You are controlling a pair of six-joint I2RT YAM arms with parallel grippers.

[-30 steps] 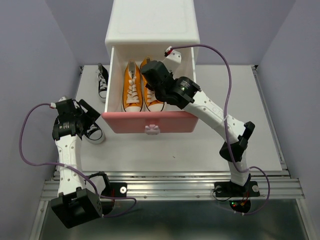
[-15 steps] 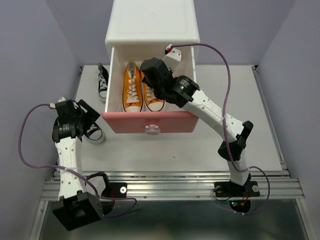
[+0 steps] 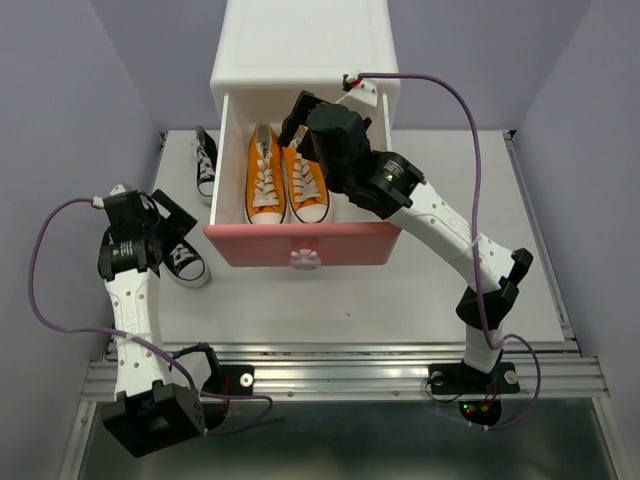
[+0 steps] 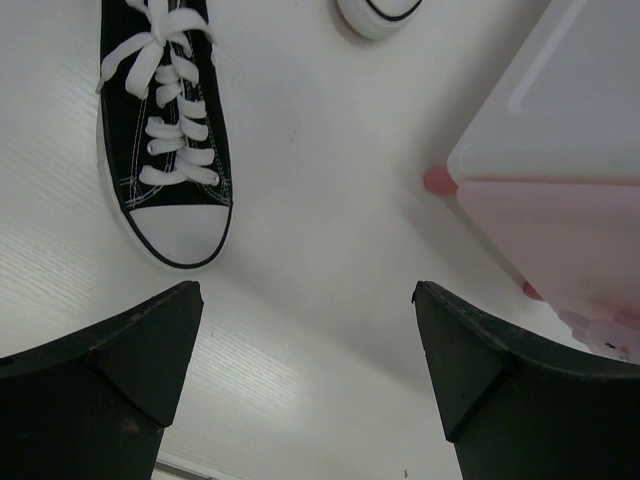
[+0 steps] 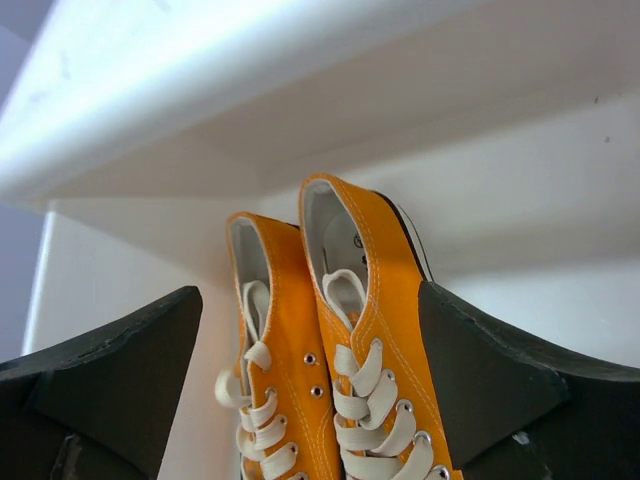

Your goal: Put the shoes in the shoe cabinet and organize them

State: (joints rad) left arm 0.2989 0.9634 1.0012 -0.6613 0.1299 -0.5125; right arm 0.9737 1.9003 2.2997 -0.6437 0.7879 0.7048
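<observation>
Top external view showed the shoe cabinet (image 3: 305,45) at the far side of the table (image 3: 440,290), its pink drawer (image 3: 300,245) pulled out toward my bases. In the drawer's left half the left orange shoe (image 3: 265,178) and the right orange shoe (image 3: 306,185) lay side by side, toes toward the pink front. Left of the cabinet, the far black shoe (image 3: 205,160) lay beside the cabinet wall and the near black shoe (image 3: 186,262) by the drawer's front corner. My right gripper (image 3: 296,125) hung over the orange heels, jaws wide and empty. My left gripper (image 3: 175,232) hovered by the near black shoe's toe, equally wide, holding nothing.
</observation>
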